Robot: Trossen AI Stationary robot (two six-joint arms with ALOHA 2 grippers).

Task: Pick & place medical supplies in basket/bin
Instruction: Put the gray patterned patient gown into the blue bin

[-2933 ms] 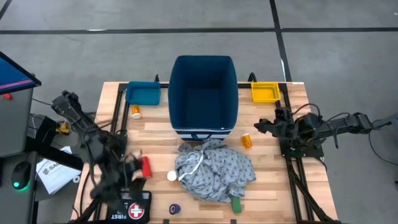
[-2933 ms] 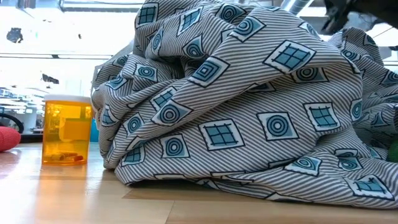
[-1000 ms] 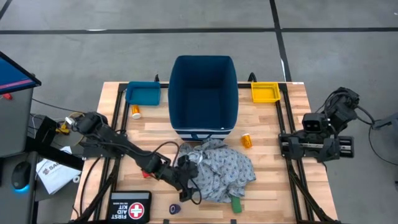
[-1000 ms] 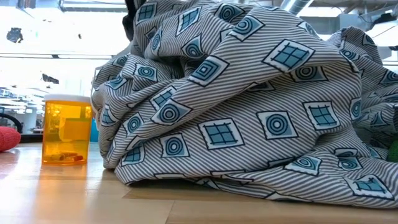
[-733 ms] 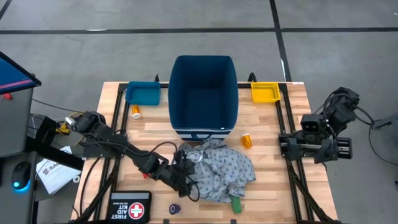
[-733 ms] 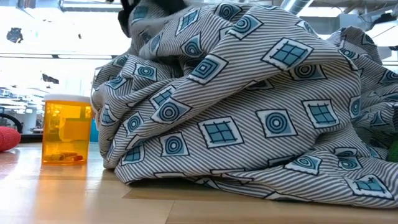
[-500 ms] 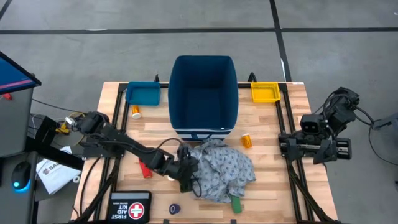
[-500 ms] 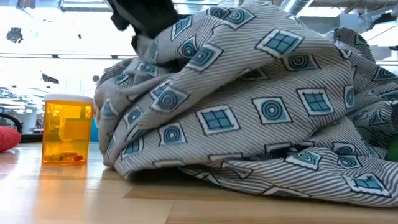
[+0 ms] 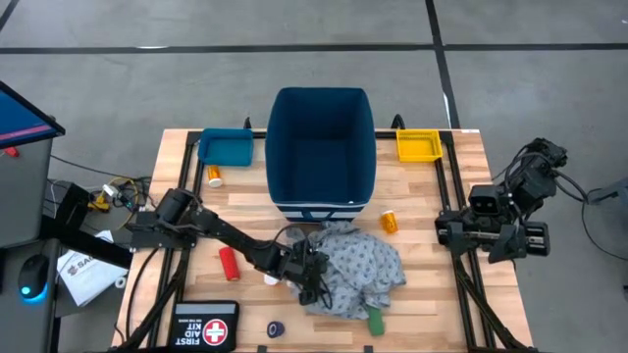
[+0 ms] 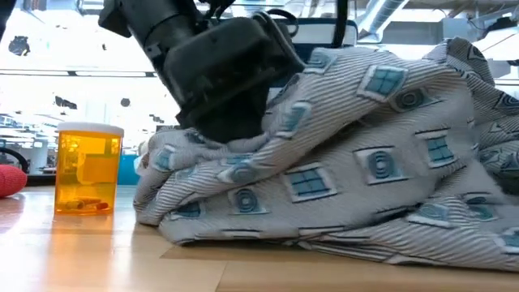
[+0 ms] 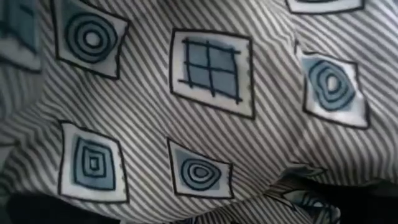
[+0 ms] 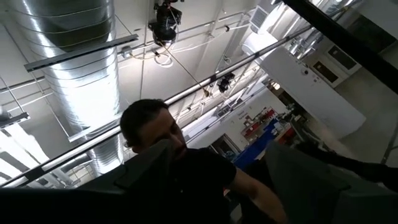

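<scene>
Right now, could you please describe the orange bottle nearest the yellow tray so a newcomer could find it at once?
Start at the tall dark blue bin in the middle of the table. Just off its front right corner, on bare wood above the grey patterned gown, lies the small orange bottle. The other orange bottle lies across the table, by the teal tray.

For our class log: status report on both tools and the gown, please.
Left tool open, pressed into gown. Right tool parked at table's right edge, aimed upward. Gown still outside blue bin.

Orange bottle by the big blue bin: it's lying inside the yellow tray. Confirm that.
Not so. The orange bottle lies on the bare wooden table, beside the blue bin; the yellow tray sits apart from it. The high view shows this.
</scene>
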